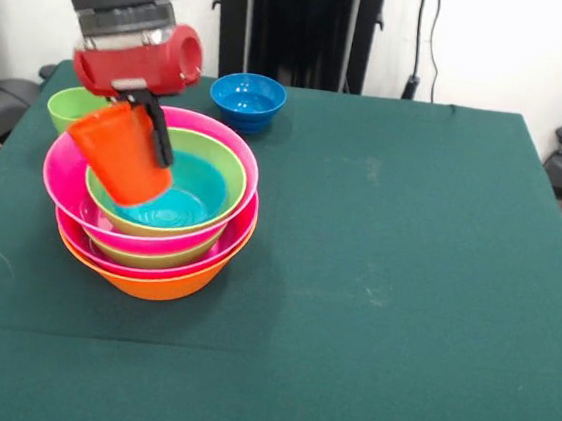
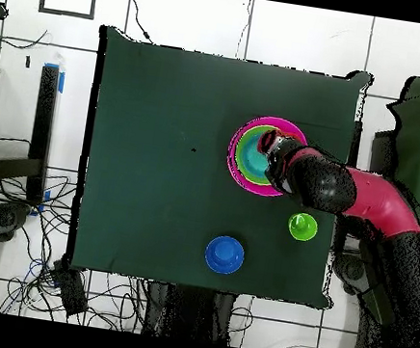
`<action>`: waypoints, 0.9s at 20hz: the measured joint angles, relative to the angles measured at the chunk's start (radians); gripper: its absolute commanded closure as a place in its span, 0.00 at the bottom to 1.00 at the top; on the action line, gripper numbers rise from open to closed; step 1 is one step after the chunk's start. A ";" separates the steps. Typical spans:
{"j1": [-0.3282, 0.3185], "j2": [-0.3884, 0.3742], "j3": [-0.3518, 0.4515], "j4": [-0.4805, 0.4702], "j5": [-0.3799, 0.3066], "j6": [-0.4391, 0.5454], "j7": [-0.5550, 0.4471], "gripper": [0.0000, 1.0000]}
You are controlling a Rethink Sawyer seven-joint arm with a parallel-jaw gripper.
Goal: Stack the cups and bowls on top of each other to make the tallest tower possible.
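Note:
The tower (image 1: 155, 258) stands left of the table's middle. Its lowest bowl is a wide orange bowl (image 1: 163, 284), with pink (image 1: 63, 176) and green bowls (image 1: 227, 165) nested above and a light blue bowl (image 1: 201, 184) innermost. My gripper (image 1: 140, 140) hangs over the tower's left side, shut on an orange-red cup (image 1: 118, 156). The cup is tilted, with its lower end down inside the light blue bowl. In the overhead view the arm (image 2: 366, 197) covers the tower's right half (image 2: 239, 155), and the cup is hidden there.
A light green cup (image 1: 71, 105) sits behind the tower near the table's far left edge (image 2: 302, 226). A small dark blue bowl (image 1: 247, 99) stands alone at the back (image 2: 224, 254). Cables and stands surround the green table (image 1: 404, 284).

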State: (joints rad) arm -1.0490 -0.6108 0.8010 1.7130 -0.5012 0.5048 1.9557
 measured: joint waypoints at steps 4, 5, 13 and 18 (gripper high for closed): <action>0.010 -0.066 -0.016 0.001 0.000 0.000 0.000 1.00; 0.019 -0.092 -0.028 0.001 0.000 0.000 0.000 1.00; 0.113 -0.176 -0.139 0.001 -0.045 0.000 0.000 1.00; 0.232 -0.209 -0.264 0.005 -0.080 -0.001 0.007 1.00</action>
State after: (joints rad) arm -0.8172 -0.8200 0.5369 1.7176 -0.5811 0.5043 1.9623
